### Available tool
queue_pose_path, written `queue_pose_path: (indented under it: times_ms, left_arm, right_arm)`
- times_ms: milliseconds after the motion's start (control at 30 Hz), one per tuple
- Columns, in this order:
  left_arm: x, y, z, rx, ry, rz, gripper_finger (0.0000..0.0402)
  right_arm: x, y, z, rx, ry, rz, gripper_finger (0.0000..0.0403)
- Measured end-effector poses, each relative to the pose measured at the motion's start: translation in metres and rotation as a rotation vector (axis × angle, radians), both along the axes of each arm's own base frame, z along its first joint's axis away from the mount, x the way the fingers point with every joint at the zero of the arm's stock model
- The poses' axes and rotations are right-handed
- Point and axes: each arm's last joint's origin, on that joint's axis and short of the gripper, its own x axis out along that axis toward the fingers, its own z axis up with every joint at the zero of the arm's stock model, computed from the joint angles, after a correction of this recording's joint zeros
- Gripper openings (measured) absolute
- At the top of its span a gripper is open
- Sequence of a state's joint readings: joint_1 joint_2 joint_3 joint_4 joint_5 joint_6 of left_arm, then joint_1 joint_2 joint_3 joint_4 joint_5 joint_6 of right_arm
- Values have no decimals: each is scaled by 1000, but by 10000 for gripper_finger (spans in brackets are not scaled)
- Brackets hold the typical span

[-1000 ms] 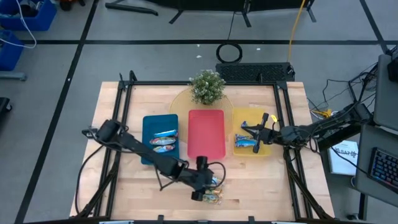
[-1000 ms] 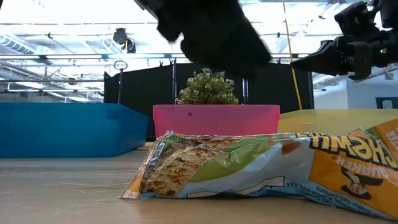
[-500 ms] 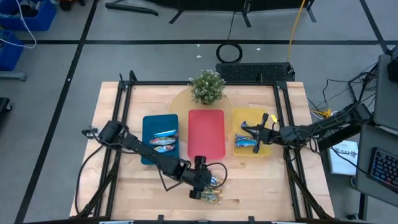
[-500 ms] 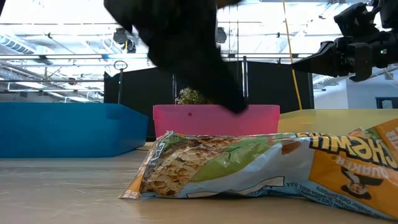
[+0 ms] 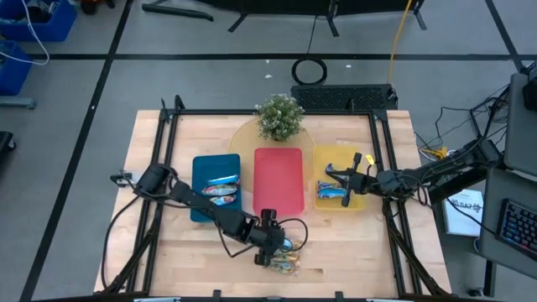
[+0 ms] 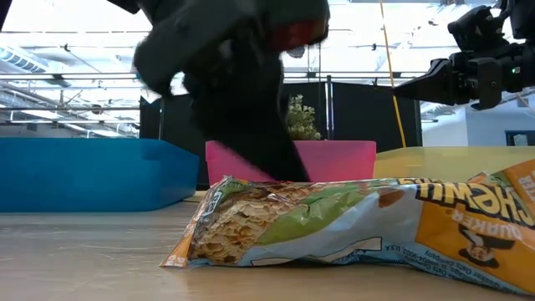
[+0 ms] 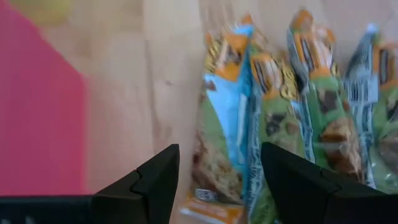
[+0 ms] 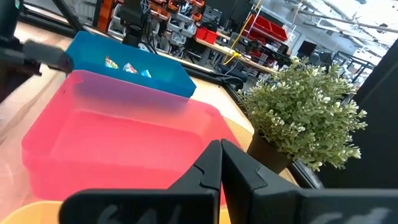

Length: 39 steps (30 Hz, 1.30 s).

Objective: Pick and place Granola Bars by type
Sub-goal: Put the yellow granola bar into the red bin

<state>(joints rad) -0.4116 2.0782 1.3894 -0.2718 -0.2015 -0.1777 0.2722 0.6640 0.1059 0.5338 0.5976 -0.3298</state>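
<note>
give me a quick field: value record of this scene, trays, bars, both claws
blue tray: holds shiny blue bars
red tray: no bars seen in it
yellow tray: holds bars under the right claw
loose bars: green and orange wrappers, side by side on the table near the front edge
left claw: open, low over the loose bars, nothing gripped
right claw: shut, empty, over the yellow tray
plant: behind the red tray

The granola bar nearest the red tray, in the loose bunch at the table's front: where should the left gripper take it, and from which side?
Across its narrow middle, from straight above. The bar lies flat, and the left gripper is open and already straddles it. Its side facing the red tray is free, while its other side presses against the neighbouring bar.
</note>
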Motion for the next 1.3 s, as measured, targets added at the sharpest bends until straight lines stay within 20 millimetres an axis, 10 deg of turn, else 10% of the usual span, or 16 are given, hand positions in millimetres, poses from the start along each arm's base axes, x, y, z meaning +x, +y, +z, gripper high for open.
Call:
queue_pose_path:
  times_ms: [500,867,1300]
  left_arm:
    - [3,-3,-21,22,27,-30,217]
    - [4,-11,-19,-17,15,-78,37]
    - [18,-24,16,131,-43,-138,46]
  right_arm:
    - [0,0,-1,-7,10,0,0]
    - [0,0,-1,-8,10,0,0]
    - [0,0,-1,-7,10,0,0]
